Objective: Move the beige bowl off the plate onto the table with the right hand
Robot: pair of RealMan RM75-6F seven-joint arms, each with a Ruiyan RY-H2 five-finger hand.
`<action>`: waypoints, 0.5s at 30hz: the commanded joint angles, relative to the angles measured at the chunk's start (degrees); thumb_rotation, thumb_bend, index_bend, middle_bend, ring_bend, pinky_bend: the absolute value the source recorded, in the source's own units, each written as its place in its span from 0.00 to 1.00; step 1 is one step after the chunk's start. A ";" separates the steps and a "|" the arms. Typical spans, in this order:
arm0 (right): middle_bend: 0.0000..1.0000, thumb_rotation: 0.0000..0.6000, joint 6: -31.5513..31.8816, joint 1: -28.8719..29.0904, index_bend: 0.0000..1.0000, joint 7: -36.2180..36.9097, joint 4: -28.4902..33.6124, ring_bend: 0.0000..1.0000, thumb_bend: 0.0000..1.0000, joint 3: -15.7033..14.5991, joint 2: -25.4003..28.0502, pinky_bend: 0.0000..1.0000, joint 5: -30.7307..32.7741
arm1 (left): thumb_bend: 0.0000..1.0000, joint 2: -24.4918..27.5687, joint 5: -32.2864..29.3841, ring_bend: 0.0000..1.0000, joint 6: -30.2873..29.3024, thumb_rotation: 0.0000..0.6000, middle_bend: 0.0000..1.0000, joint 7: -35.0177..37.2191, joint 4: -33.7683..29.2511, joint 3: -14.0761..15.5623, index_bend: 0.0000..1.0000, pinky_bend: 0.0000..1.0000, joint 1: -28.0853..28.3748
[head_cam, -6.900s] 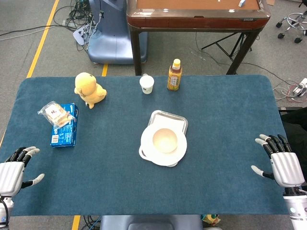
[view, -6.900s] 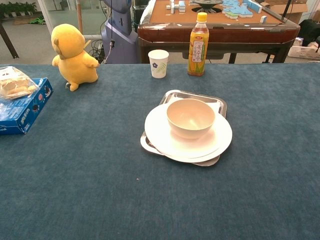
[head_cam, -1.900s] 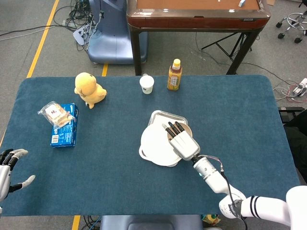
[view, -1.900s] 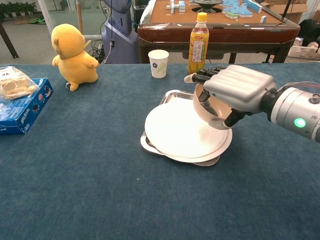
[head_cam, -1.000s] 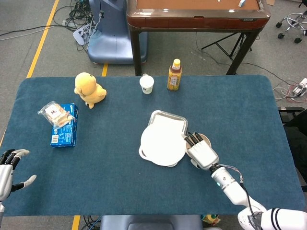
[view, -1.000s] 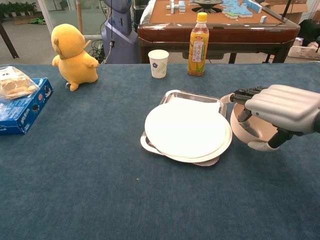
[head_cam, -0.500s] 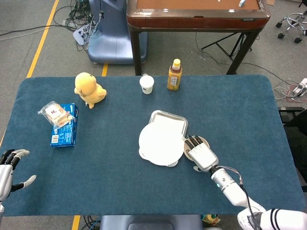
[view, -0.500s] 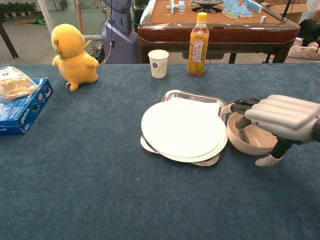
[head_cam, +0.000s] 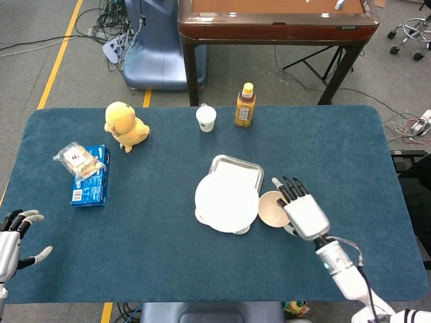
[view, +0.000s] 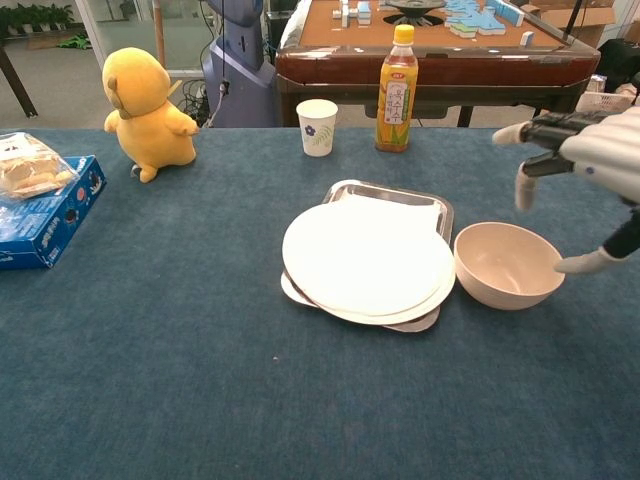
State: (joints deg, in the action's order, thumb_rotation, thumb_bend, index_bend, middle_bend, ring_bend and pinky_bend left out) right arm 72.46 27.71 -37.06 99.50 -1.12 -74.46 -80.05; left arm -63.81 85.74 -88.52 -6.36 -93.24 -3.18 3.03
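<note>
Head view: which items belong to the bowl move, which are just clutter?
Job: beige bowl, upright on the blue table just right of the white round plate; right hand, open, holding nothing.

Clutter: metal tray under the plate, yellow plush duck, white paper cup, tea bottle, blue snack box, left hand.

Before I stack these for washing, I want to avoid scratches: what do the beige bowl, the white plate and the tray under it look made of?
Beige bowl: matte, probably plastic or melamine. White plate: smooth, glazed ceramic or melamine. Tray: shiny silver rim, likely stainless steel.
</note>
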 commanded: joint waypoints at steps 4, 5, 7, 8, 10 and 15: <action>0.08 1.00 10.53 -8.41 0.40 3.72 2.50 0.00 0.11 -1.72 4.57 0.10 -3.04 | 0.11 -0.95 1.56 0.17 -0.19 1.00 0.29 0.06 1.11 0.33 0.36 0.36 0.40; 0.08 1.00 11.54 -9.38 0.40 4.24 2.48 0.00 0.11 -1.93 4.90 0.10 -3.13 | 0.11 -1.13 1.75 0.17 -0.12 1.00 0.29 0.05 1.33 0.38 0.36 0.36 0.50; 0.09 1.00 13.20 -11.13 0.40 5.27 2.31 0.00 0.11 -2.28 5.45 0.10 -3.15 | 0.11 -1.44 2.01 0.17 0.10 1.00 0.29 -0.05 1.71 0.49 0.36 0.36 0.69; 0.09 1.00 14.12 -12.21 0.40 6.07 2.09 0.00 0.11 -2.44 5.71 0.10 -3.07 | 0.11 -1.65 2.05 0.17 0.24 1.00 0.29 -0.15 1.90 0.51 0.36 0.36 0.79; 0.09 1.00 15.32 -13.68 0.40 7.34 1.63 0.00 0.11 -2.54 5.98 0.10 -2.87 | 0.11 -1.89 2.15 0.17 0.33 1.00 0.30 -0.33 2.10 0.55 0.36 0.36 0.90; 0.10 1.00 17.21 -16.76 0.40 12.20 -0.84 0.00 0.11 -2.28 6.03 0.10 -2.45 | 0.11 -2.39 2.67 0.17 0.27 1.00 0.30 -0.39 2.60 0.67 0.37 0.36 1.10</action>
State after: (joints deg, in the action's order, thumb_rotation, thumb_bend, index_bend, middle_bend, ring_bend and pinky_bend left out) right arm 89.08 12.04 -26.39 99.73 -3.41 -68.56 -82.62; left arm -66.17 88.39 -88.22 -6.76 -90.67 -2.54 4.12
